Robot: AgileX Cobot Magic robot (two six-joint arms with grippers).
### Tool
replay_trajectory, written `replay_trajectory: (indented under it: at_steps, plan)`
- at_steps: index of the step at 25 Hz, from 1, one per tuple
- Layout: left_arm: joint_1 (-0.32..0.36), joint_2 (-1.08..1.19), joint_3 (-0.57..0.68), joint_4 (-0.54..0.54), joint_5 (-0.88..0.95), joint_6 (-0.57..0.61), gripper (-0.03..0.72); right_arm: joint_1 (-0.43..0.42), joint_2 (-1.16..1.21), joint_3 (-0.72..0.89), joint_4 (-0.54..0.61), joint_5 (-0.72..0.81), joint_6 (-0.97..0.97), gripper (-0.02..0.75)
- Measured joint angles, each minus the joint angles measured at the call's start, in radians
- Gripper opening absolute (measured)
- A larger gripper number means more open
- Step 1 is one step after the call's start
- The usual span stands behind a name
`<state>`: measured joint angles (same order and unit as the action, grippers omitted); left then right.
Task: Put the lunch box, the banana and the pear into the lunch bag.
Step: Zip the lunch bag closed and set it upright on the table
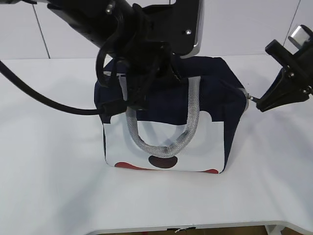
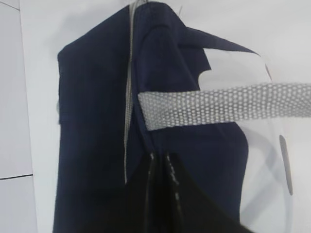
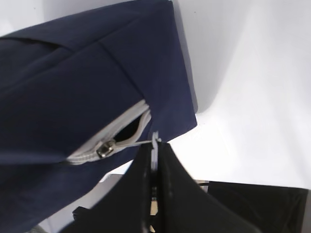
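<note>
The navy lunch bag (image 1: 215,88) stands upright in the middle of the white table, its white, red and black panel facing me. My left gripper (image 2: 161,156) comes down over the bag's top left and is shut on a fold of navy fabric beside the grey zipper (image 2: 128,97). At the bag's right end my right gripper (image 3: 154,145) is shut on the grey ring pull (image 3: 155,139), just beyond the metal slider (image 3: 104,148). There the zipper gapes a little. The lunch box, the banana and the pear are out of view.
A grey webbing handle (image 1: 161,147) hangs down over the bag's front panel. The left arm and its black cable (image 1: 44,100) cover the bag's top left. The table's front edge (image 1: 186,226) runs close below the bag.
</note>
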<state>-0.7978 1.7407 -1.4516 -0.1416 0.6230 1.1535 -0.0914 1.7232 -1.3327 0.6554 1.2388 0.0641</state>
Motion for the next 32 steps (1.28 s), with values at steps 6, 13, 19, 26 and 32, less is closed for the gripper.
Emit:
replay_trajectory:
  at_steps: [6, 13, 19, 26, 32]
  plan:
    - [0.000, 0.000, 0.000, 0.010, 0.002, -0.007, -0.013, -0.002, 0.067, 0.003, 0.032, -0.005, -0.101, 0.018]
    - [0.000, 0.000, 0.000, 0.013, 0.004, -0.011, -0.013, -0.002, 0.133, 0.003, 0.033, -0.012, -0.163, 0.018]
    - [0.000, 0.000, 0.000, 0.013, 0.004, -0.012, -0.013, -0.002, 0.175, 0.003, 0.053, -0.014, -0.203, 0.018]
    - [0.000, 0.000, 0.000, 0.014, 0.006, -0.012, -0.013, -0.002, 0.179, 0.003, 0.070, -0.017, -0.244, 0.018]
    - [0.000, 0.000, 0.000, 0.014, 0.007, -0.012, -0.013, -0.004, 0.181, 0.003, 0.070, -0.019, -0.273, 0.018]
